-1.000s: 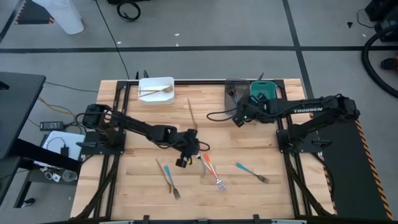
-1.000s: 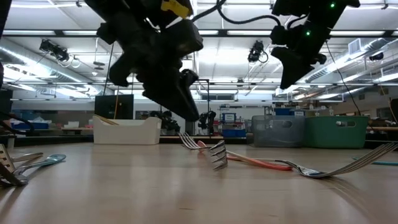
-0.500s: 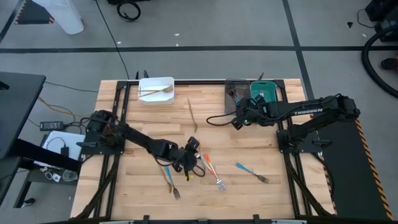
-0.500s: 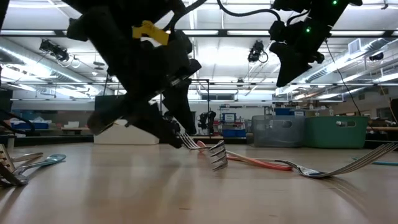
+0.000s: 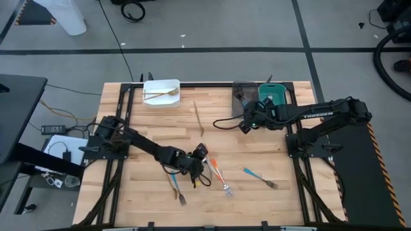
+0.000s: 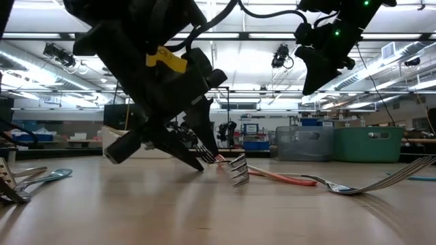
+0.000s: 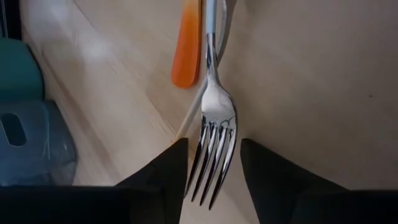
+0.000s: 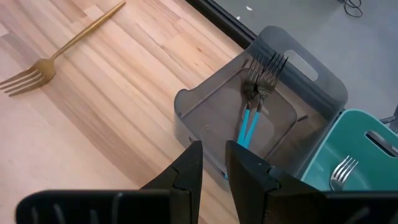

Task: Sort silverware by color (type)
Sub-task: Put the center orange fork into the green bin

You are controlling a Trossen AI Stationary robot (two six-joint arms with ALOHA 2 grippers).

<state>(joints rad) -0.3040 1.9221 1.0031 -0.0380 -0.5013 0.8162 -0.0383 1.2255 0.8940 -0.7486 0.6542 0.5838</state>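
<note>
Straddling the tines of an orange-handled fork (image 7: 211,134), the left tool (image 7: 213,171) stood released, fingers either side and low on the bench (image 5: 148,192). A good grasp called for closing squarely across the fork's neck. The right tool (image 8: 213,163) hovered empty over the grey bin (image 8: 314,78) holding blue-handled forks (image 8: 252,124).

The left gripper (image 7: 211,177) has its dark fingers (image 7: 165,174) parted on either side of a metal fork's (image 7: 214,118) tines. The fork lies on the wooden tabletop (image 7: 311,81) beside an orange handle (image 7: 186,46). Grey (image 7: 34,146) and teal (image 7: 18,68) bins show at the edge.
</note>
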